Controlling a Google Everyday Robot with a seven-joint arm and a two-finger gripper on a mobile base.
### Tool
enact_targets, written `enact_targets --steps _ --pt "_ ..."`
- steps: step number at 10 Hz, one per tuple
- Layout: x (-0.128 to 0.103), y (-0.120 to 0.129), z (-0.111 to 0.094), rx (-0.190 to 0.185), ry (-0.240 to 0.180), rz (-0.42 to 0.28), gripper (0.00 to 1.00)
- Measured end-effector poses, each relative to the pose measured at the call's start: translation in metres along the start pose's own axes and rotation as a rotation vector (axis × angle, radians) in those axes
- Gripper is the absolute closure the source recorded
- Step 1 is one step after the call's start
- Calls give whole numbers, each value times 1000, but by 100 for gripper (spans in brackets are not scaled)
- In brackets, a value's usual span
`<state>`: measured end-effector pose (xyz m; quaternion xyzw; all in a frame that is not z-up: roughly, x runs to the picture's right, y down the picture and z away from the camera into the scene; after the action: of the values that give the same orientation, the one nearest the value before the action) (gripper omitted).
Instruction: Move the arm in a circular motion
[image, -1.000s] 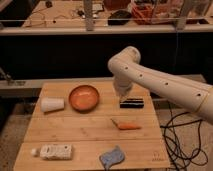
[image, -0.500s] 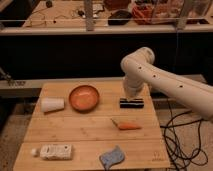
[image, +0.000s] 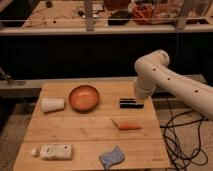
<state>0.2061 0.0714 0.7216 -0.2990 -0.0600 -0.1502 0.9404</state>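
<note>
The arm (image: 172, 84) is cream-white, made of thick smooth tube segments dotted with small dark spots. It enters from the right edge of view and rises leftward to a bulbous joint above the far right corner of the desk (image: 90, 127). There it bends sharply down into a short rounded segment. The end effector (image: 131, 102) is pale and barely visible under that segment's tip, well above the desk near its right edge, toward the far side.
</note>
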Motion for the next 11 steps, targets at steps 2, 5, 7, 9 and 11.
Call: enact_targets --steps 2,5,7,9,11 --pt "12 9 -1 4 0 4 26" --pt "11 12 0 -2 -6 -7 20" --pt "-5 26 1 -8 -5 -22 20" --pt "-20 48 -2 -12 1 -33 20" --pt "-23 53 -2 -18 0 -62 20"
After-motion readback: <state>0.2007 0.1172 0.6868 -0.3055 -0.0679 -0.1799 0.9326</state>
